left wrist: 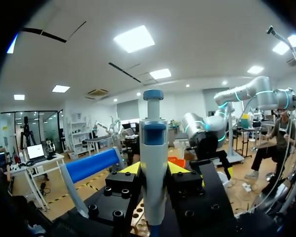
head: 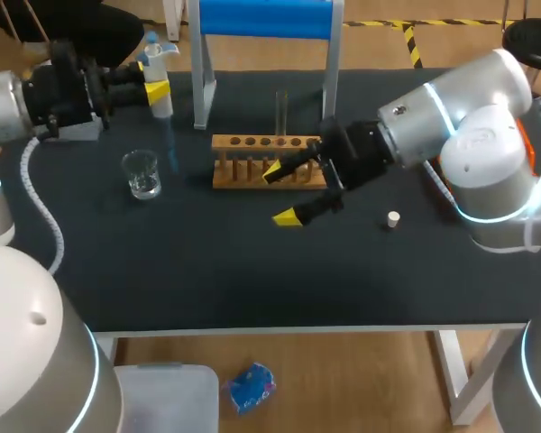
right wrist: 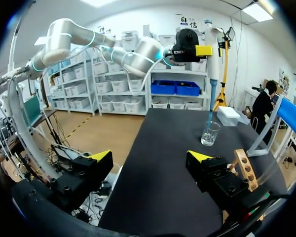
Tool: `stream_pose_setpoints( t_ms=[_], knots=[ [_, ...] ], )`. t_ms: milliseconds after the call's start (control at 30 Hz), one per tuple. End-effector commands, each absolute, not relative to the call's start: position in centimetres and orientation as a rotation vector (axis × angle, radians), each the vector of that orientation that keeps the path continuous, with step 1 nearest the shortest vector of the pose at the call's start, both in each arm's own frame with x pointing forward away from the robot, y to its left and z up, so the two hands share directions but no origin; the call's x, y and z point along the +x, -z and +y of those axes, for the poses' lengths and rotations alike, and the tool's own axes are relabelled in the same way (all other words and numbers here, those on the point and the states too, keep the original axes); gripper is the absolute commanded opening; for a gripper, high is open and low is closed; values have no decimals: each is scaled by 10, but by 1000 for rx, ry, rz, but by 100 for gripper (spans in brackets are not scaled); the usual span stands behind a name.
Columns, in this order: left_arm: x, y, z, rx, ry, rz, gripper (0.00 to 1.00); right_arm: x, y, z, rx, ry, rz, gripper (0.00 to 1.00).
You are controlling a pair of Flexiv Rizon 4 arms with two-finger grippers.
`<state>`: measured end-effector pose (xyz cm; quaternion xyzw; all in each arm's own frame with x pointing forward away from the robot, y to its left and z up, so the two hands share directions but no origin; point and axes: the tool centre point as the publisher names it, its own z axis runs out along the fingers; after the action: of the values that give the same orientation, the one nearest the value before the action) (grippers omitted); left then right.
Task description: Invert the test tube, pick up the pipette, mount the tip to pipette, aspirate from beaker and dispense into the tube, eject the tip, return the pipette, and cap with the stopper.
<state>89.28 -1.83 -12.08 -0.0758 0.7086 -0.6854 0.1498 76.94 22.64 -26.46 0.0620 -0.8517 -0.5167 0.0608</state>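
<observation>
Pipette (head: 162, 106) stands upright at the far left of the table, clamped from two sides by the left gripper (head: 153, 90). Its blue tip (head: 171, 153) points down toward the beaker (head: 142, 173). From the right wrist view the tip looks in line with the glass, but it is still off to the right of it.

The test tube (head: 281, 106) stands upright in the wooden rack (head: 266, 161), mid-table. The right gripper (head: 281, 194) sits just near of the rack with its fingers spread wide, holding nothing. The stopper (head: 393, 218) lies alone to the right.

Risks as I judge them:
- A descent slightly off centre could catch the beaker rim, bending the tip or tipping the glass.
- Carrying liquid across to the narrow, clear tube leaves little margin, so a small miss would spill onto the rack.
- The right fingers are close enough to nudge the rack and shift the tube.
</observation>
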Motion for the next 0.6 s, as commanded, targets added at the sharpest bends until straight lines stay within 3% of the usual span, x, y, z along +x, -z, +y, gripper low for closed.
stream_pose_setpoints(
  t_ms=[33,600],
  knots=[
    [901,118,-5,-223,1958,2060,0,771,265,241,175,1530,-2616,100],
    [932,148,36,-261,1889,2005,0,798,304,287,45,1523,-2795,100]
  ],
)
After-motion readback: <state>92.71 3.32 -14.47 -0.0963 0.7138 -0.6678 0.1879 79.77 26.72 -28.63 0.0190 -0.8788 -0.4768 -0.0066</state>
